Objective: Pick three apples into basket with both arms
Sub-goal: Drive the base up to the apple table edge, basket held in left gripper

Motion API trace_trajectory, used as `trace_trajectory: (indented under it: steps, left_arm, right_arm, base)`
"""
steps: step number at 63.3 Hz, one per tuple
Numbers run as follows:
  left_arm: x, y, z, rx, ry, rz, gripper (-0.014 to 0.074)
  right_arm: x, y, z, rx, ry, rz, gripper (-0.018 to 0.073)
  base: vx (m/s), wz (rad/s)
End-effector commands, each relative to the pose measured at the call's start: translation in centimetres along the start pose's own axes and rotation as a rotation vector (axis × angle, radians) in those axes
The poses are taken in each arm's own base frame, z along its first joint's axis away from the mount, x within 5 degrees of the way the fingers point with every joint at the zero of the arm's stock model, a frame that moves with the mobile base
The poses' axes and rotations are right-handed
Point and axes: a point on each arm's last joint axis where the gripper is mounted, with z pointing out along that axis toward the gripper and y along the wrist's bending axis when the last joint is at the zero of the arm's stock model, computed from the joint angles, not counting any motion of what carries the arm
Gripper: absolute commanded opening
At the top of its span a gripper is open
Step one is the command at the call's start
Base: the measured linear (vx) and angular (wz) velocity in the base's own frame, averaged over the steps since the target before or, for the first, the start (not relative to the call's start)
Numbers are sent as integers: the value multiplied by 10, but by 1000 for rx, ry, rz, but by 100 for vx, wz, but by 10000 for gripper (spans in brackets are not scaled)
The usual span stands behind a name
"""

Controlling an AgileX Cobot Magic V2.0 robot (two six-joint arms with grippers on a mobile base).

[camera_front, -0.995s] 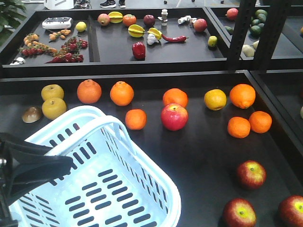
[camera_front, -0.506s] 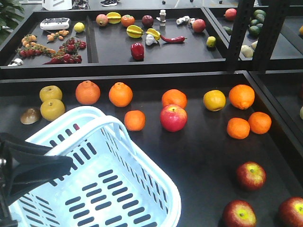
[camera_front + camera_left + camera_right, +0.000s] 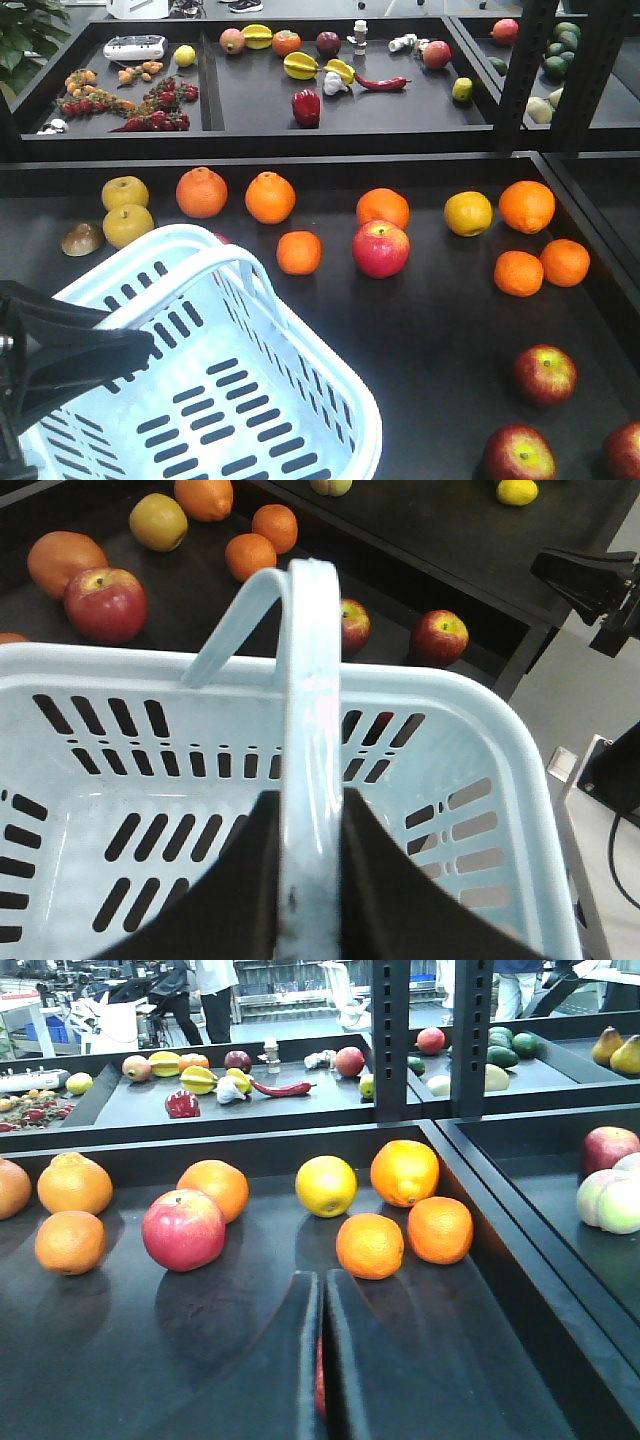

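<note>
The pale blue basket point(image 3: 120, 270) fills the lower left, and nothing lies in it. My left gripper point(image 3: 310, 880) is shut on its hoop handle point(image 3: 308, 670), one black finger on each side. Three dark red apples lie at the lower right: one point(image 3: 545, 374) further back, one point(image 3: 518, 455) at the front, one point(image 3: 628, 450) cut by the frame edge. Two of them point(image 3: 352, 625) point(image 3: 440, 637) show beyond the basket's rim. My right gripper point(image 3: 322, 1280) hangs shut above the dark table with nothing held; a red sliver shows through the slit between its fingers.
A brighter red apple point(image 3: 380, 248) sits mid-table among several oranges point(image 3: 299, 252) and yellow fruits point(image 3: 468, 212). A raised rear tray point(image 3: 250, 135) holds mixed produce. Black uprights point(image 3: 525, 70) stand at the right, with a side bin point(image 3: 560, 1200) beyond them.
In the front view the fruit and trays have shifted slightly right. The basket and my left arm keep the same place in the frame.
</note>
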Motion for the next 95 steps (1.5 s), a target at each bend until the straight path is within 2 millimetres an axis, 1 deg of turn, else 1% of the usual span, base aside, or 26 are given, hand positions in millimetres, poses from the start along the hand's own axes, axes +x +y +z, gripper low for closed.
trace_trajectory:
  steps: [1, 59, 68, 95]
  left_arm:
    - [-15, -3, -9, -4, -126, -16, -6]
    - [-15, -3, -9, -4, -126, -16, -6]
    - [-18, -2, -9, -20, -158, -17, -6]
    - [-19, -2, -10, -21, -160, -17, -6]
  right_arm:
    - [-2, 1, 0, -16, -69, -14, -5]
    - [-2, 1, 0, -16, -69, -14, -5]
    - [-2, 1, 0, -16, -69, -14, -5]
    - [-2, 1, 0, -16, -69, -14, -5]
  base:
    - [0, 4]
    - [0, 0]
    - [0, 0]
    - [0, 0]
